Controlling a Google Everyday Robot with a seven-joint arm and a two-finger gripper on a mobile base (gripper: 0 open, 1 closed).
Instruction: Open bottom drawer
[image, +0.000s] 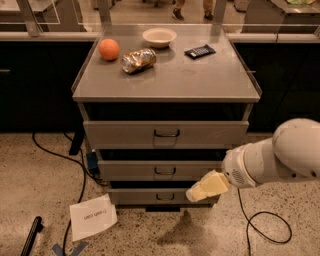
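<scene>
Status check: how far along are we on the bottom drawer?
Done: the tool is at the height of the bottom drawer, in front of the right part of its front. In hand: the approach to the pull handle; the tool sits to the handle's right, not on it. Left: take hold of the handle and pull, since the drawer looks shut.

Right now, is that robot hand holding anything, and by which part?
Nothing is held. The gripper hangs before the bottom drawer, right of its handle and apart from it.
</scene>
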